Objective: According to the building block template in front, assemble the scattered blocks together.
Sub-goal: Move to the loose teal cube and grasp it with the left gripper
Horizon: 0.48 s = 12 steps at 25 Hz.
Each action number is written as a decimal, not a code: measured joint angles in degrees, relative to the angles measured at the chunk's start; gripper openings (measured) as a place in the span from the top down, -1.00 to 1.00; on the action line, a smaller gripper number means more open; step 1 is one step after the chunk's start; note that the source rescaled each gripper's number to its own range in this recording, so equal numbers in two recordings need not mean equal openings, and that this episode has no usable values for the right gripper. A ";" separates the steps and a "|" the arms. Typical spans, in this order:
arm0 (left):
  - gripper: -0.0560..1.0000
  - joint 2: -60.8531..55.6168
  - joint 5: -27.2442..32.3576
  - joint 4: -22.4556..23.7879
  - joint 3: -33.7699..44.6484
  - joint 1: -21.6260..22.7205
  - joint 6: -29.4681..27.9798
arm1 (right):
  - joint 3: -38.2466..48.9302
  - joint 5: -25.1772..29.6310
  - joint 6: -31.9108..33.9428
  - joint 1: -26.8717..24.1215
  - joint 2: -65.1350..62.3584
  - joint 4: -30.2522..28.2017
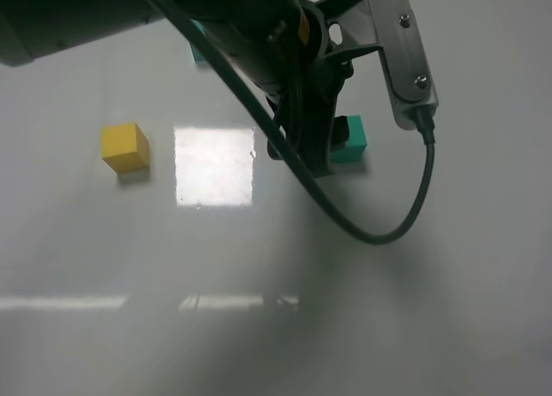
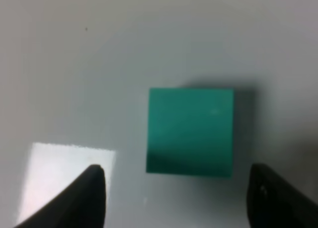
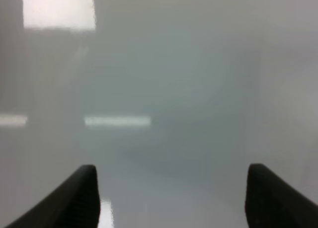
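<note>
The teal-green cube (image 2: 190, 131) sits flat on the glossy white table (image 2: 74, 64), with a soft shadow along one side. The left gripper (image 2: 179, 193) has its dark fingers (image 2: 89, 198) spread wider than the cube (no contact). A bright glare patch (image 2: 59, 173) lies beside one finger.

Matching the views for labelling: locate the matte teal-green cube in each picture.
Exterior high: matte teal-green cube right of centre, partly behind the left arm.
Left wrist: mid-picture.
Right wrist: not in it.
Shared landmark: bright square glare patch beside it, exterior and left wrist.
</note>
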 joint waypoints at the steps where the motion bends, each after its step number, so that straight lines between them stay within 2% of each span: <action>1: -0.26 0.33 -0.14 -0.49 -0.05 0.02 0.35 | 0.00 0.00 0.00 0.00 0.00 0.00; 12: -0.24 3.16 -2.09 -1.61 -1.12 1.25 1.38 | 0.00 0.00 0.00 0.00 0.00 0.00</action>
